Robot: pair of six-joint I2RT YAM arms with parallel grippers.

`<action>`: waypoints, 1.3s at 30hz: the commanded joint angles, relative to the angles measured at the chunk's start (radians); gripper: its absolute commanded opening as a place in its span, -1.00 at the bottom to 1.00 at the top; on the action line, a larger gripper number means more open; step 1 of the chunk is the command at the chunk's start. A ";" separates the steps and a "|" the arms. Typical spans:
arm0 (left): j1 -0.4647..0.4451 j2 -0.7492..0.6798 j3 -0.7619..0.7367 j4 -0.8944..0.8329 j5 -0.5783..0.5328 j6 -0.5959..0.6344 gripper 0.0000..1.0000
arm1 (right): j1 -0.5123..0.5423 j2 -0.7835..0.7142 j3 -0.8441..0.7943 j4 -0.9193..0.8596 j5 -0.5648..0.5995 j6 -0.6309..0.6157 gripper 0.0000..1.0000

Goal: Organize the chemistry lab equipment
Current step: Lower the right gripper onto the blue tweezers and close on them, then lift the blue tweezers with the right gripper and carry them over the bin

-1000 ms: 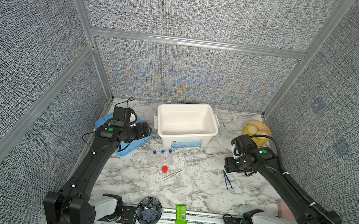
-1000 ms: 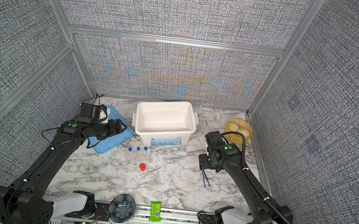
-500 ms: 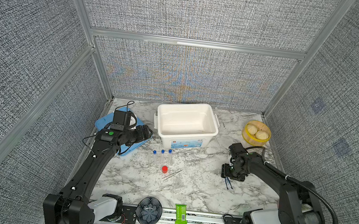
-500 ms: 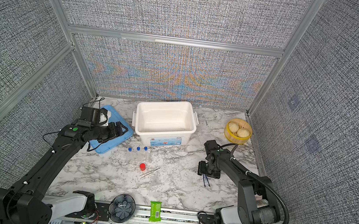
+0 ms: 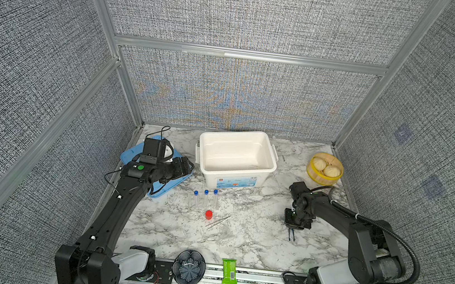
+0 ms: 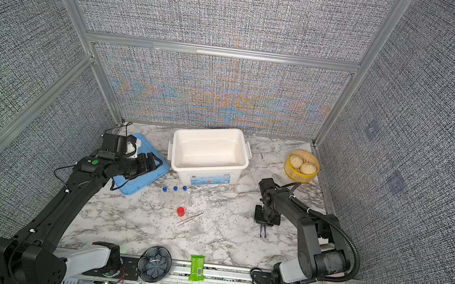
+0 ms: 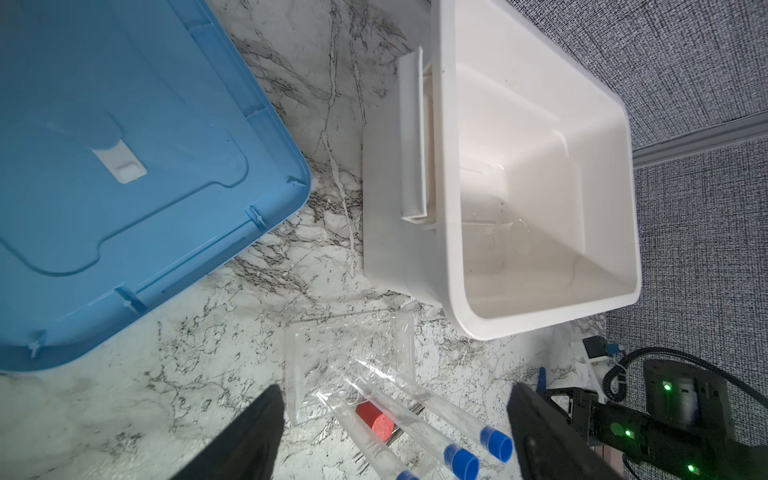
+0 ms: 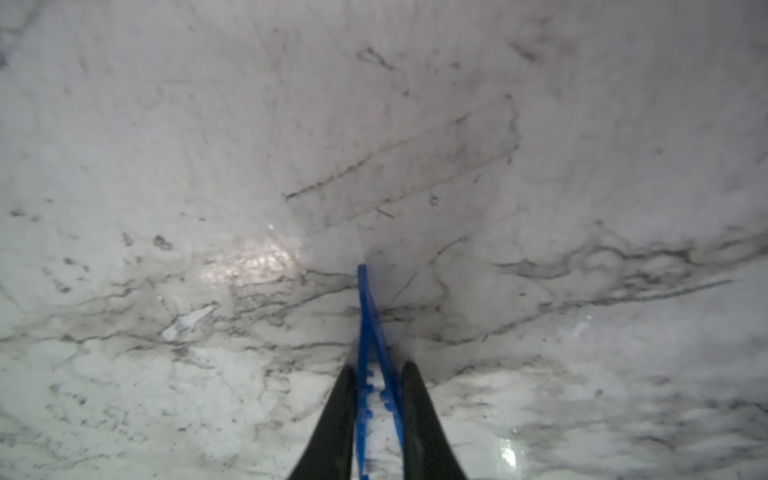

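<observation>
Nearest us, on the metal rail along the front edge, sit a dark fluted bowl (image 5: pixel 188 268) with petal-like ribs and a glossy green snack packet (image 5: pixel 229 271). Beyond them spreads the table (image 5: pixel 237 247), smooth white marble with grey veins. Thin silver tweezers (image 5: pixel 218 221) lie flat on it, with a small vial (image 5: pixel 208 215) with a round red cap just beside them. Behind the vial three slender clear tubes (image 5: pixel 205 200) with blue caps stand upright in a row. The left wrist view shows them held in a clear plastic rack (image 7: pixel 345 353).

Well apart to the right, the right gripper (image 8: pixel 378 365) points down at the marble. Its black fingers are drawn in on the dark blue tweezers (image 8: pixel 365 316), one against each ridged plastic arm. We cannot tell whether the tips are off the table. A flat clear rectangle (image 8: pixel 407 166), visible only by its edges, lies just past the tweezers' joined end.

Farther back on the left, the left gripper (image 7: pixel 395 395) hangs spread wide with nothing in it, over the edge of a smooth blue plastic lid (image 5: pixel 130 156). Beside the lid stands a white plastic tub (image 5: pixel 274 157) with rounded corners. Inside it lies a clear rounded thing (image 7: pixel 496 237), too faint to name. In the far right corner a round yellow basket (image 5: pixel 315 179) holds two pale pleated buns (image 5: pixel 320 162). Grey woven panels in metal frames close the space.
</observation>
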 commanded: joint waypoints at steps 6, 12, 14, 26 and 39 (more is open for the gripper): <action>0.002 -0.014 -0.019 0.002 -0.001 0.018 0.71 | 0.008 -0.017 -0.008 0.004 -0.100 0.026 -0.95; 0.002 -0.005 0.001 -0.018 -0.004 0.031 0.71 | 0.019 -0.135 0.073 -0.060 -0.122 0.032 -0.95; 0.002 -0.008 0.007 -0.028 -0.015 0.031 0.71 | 0.024 -0.182 0.135 -0.089 -0.130 0.027 -0.95; 0.002 -0.007 0.002 0.005 0.037 0.001 0.71 | 0.125 -0.125 0.651 -0.094 -0.227 -0.231 -0.95; 0.002 0.138 0.041 0.191 0.192 -0.137 0.66 | 0.251 0.294 1.031 0.035 -0.371 -0.514 -0.97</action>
